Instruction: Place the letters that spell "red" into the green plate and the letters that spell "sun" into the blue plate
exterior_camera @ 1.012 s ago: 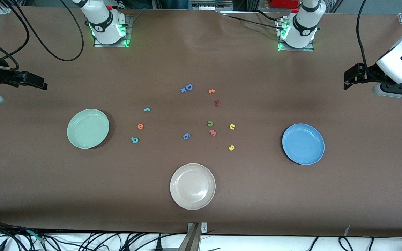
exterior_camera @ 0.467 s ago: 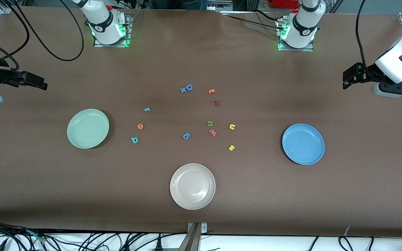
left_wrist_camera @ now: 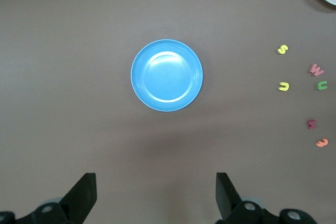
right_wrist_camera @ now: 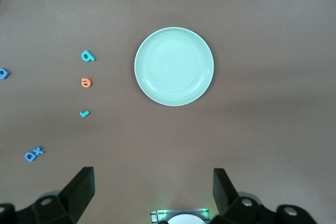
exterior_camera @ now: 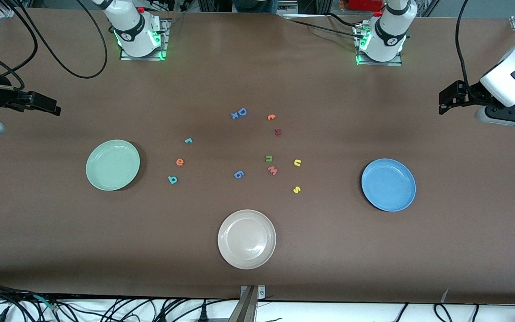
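Worktop, brown, carrying all items listed.

Green plate: toward the right arm's end, holding nothing. Beside it, toward the middle, lay the teal "r", the orange "e" and the teal "d", each apart from the others, the "d" nearest the front camera.

Blue plate: toward the left arm's end, likewise holding nothing. Between it and the middle lay the olive-green "n", the yellow "u" and the yellow "s".

Sundry (not sorted): a pink "w" just beside the "n"; a blue capital "D"; a second small orange letter; a beige plate, nearest the front camera.

Left pincer: fingers spread wide, holding nothing, high over the bare worktop near the blue plate.

Right pincer: fingers spread wide, holding nothing, high over the worktop near the green plate.
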You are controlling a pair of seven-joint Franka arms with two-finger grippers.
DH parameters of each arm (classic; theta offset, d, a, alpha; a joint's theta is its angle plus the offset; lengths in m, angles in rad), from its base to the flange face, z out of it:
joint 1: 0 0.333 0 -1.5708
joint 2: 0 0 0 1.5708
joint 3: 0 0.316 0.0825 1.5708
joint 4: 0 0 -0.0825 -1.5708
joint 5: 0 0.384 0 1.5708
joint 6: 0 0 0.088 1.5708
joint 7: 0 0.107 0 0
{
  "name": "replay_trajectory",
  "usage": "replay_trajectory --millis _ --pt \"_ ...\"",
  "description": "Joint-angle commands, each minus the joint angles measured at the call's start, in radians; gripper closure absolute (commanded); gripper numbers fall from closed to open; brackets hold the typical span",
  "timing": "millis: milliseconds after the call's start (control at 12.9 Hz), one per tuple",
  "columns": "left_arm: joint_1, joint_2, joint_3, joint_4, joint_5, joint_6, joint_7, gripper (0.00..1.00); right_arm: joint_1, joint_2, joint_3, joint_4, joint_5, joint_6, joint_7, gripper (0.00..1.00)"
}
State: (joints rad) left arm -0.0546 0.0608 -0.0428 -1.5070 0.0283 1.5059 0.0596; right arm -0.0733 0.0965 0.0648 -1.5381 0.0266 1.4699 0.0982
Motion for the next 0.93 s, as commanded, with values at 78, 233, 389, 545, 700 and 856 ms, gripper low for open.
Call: replay_trajectory --millis 78,233,389,545,700,856 --pt "0.01 -0.007 0.001 -0.009 -0.021 0.004 -0.007 0.0 0.004 -0.004 -0.006 -0.007 -0.011 0.006 -0.018 0.0" --pt "0.007 -0.001 0.001 -0.009 -0.019 0.002 -0.007 0.0 0.006 -0.004 -0.006 -0.007 -0.011 0.006 -0.018 0.0" --pt "0.007 0.001 0.001 -0.007 -0.018 0.002 -0.007 0.0 0.004 -0.004 -0.006 -0.007 -0.011 0.006 -0.018 0.0" --pt "0.007 0.008 0.001 0.008 -0.011 0.001 -0.004 0.0 0.004 -0.004 -0.006 -0.007 -0.01 0.006 -0.018 0.0" --pt "0.009 0.013 0.003 0.01 -0.011 0.0 0.002 0.0 0.006 -0.004 -0.006 -0.007 -0.011 0.006 -0.018 0.0" --pt "0.007 0.013 0.001 0.008 -0.008 -0.001 -0.003 0.0 0.004 -0.004 -0.006 -0.007 -0.01 0.006 -0.018 0.0"
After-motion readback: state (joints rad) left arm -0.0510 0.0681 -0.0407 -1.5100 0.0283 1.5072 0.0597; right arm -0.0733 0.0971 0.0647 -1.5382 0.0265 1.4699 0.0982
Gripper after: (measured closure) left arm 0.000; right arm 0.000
